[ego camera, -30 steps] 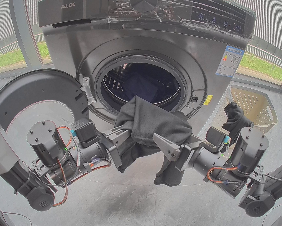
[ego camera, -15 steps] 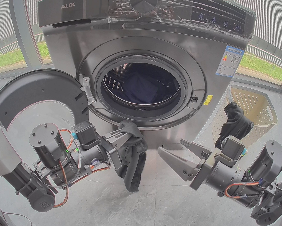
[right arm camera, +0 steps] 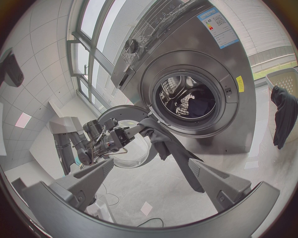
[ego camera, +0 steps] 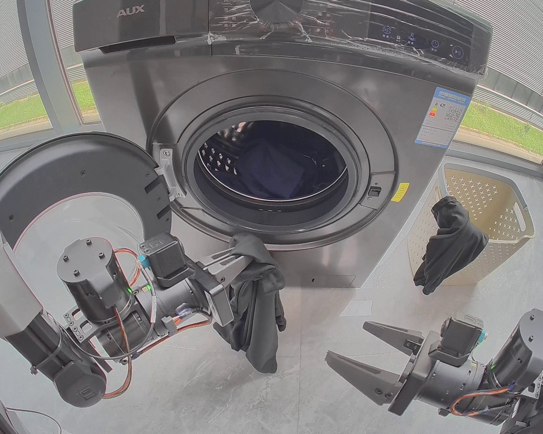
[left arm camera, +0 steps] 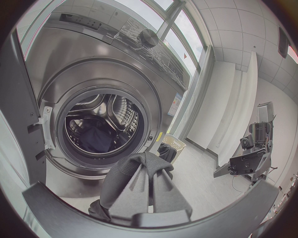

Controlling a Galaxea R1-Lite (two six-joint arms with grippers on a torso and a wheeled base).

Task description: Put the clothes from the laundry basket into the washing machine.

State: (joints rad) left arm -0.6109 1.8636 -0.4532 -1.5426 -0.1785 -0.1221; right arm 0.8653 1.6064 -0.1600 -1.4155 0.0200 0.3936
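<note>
— What stands ahead?
— A grey front-loading washing machine (ego camera: 278, 88), with its round door (ego camera: 74, 180) swung wide open to the robot's left. Dark blue clothes (ego camera: 268, 166) lie inside the drum.
— What is the left claw doing?
— The left claw (ego camera: 240, 261) is clenched on a dark grey garment (ego camera: 257, 310). It holds the cloth in front of the machine, just below the lip of the drum opening. The garment hangs down from the fingers toward the grey tiled floor (ego camera: 213, 398).
— And the right claw?
— The right claw (ego camera: 346, 340) is released, with its fingers spread wide and nothing between them. It sits high over the floor, to the right of the hanging garment and well apart from it.
— Where is the laundry basket?
— The cream laundry basket (ego camera: 501, 202) stands on the floor at the machine's right side. A black garment (ego camera: 451, 248) is draped over its near rim.
</note>
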